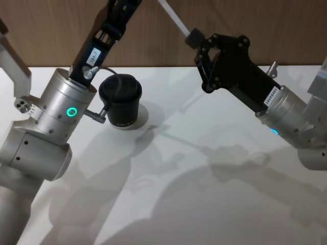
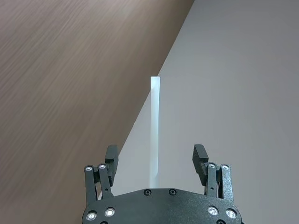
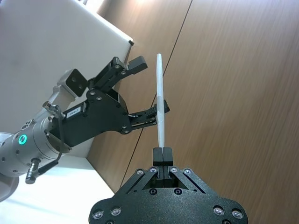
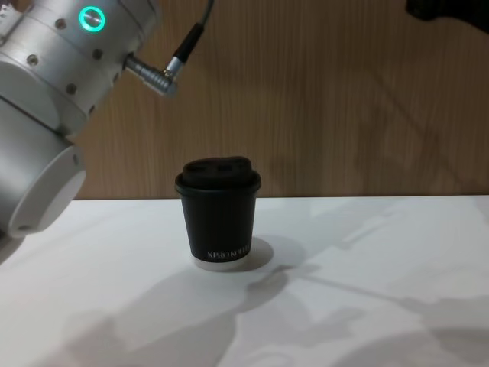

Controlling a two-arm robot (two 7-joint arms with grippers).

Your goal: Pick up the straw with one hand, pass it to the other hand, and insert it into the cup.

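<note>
Right tool (image 3: 162, 156) is clamped tight on one end of the straw (image 3: 159, 74) and holds it aloft, well above the tabletop (image 1: 204, 178). Left tool (image 2: 156, 156) is wide, its fingers either side of the straw, apparently not touching. The straw's long axis runs across the way the left tool points, centred in the gap. Judged ready for the left tool to close. Cup (image 1: 120, 102) stands below, lid on.

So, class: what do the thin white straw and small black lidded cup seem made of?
Thin white straw, pinched by the right gripper, inside the open left gripper: probably plastic, translucent, smooth. Small black cup: apparently matte paper, printed lettering; lid looks moulded plastic.
</note>
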